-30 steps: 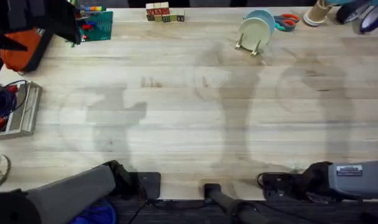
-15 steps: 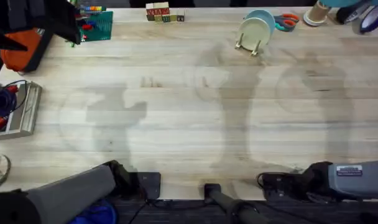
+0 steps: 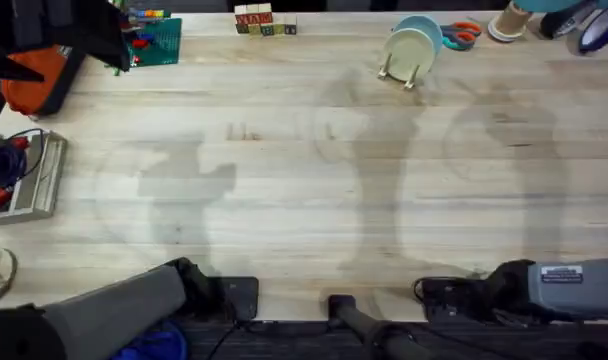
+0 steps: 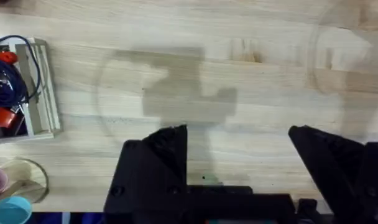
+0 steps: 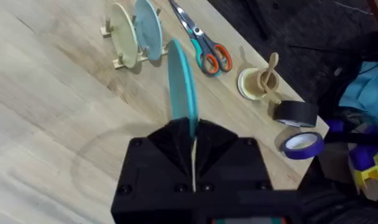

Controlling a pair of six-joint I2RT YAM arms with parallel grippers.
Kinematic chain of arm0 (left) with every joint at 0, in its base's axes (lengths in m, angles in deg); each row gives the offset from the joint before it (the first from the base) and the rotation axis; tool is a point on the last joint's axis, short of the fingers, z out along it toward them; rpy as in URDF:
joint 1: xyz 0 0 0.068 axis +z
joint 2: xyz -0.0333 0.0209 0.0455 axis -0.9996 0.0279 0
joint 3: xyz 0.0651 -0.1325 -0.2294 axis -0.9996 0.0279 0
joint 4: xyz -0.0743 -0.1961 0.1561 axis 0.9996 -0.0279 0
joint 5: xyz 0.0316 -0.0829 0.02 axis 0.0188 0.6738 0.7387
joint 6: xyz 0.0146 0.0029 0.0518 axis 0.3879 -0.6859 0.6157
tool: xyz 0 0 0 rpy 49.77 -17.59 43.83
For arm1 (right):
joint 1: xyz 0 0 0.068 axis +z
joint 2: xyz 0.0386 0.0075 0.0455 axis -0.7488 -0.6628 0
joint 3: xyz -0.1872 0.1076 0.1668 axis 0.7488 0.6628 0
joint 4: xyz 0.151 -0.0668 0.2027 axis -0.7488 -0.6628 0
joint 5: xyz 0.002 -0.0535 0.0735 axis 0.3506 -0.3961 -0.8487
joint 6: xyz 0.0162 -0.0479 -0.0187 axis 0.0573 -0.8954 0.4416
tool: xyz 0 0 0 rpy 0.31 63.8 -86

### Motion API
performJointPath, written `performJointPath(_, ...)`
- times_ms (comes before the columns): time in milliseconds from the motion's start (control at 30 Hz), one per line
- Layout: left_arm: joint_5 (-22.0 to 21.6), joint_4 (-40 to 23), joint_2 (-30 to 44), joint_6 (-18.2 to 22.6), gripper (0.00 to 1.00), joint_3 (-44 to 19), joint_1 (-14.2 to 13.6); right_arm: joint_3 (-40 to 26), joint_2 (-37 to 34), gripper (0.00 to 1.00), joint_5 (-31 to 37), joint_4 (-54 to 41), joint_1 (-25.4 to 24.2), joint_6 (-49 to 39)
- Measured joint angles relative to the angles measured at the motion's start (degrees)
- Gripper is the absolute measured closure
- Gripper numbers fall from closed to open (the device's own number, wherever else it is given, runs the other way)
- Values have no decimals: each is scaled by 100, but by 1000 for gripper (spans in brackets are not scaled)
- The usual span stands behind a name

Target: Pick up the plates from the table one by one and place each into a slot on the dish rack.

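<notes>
- Right wrist view: right gripper (image 5: pixel 192 134) is clamped on a turquoise plate (image 5: pixel 181 84), held on edge, its thin rim running straight out from the black fingers.
- Dish rack (image 5: pixel 124 38) lies ahead of that plate and off to one side, well apart from it, with bare table (image 5: pixel 46 99) between.
- Rack already carries two plates on edge: a cream plate (image 5: pixel 123 31) and a pale blue plate (image 5: pixel 147 28) just behind it, nearly touching.
- Held plate's face looks roughly parallel to the racked ones, so I judge the next free slot sits on the pale blue side.
- Overhead: rack stands at the table's far edge, right of centre; right arm is clearly the nearer.
- Left gripper (image 4: pixel 239 155): fingers spread wide, nothing between them, over bare wood.
- Scissors (image 5: pixel 204 40) and tape rolls (image 5: pixel 301 127) lie to the right of the rack.
</notes>
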Motion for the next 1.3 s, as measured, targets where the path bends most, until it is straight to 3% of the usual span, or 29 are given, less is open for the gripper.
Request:
performJointPath(200,0,0,0,2,7,0,0,-4,-166,971,-2,89,-42,-1)
performJointPath(833,0,0,0,2,7,0,0,-4,-1180,971,-79,2030,-42,26)
performJointPath(1300,0,0,0,2,7,0,0,-4,-1831,972,-1210,2662,-247,632)
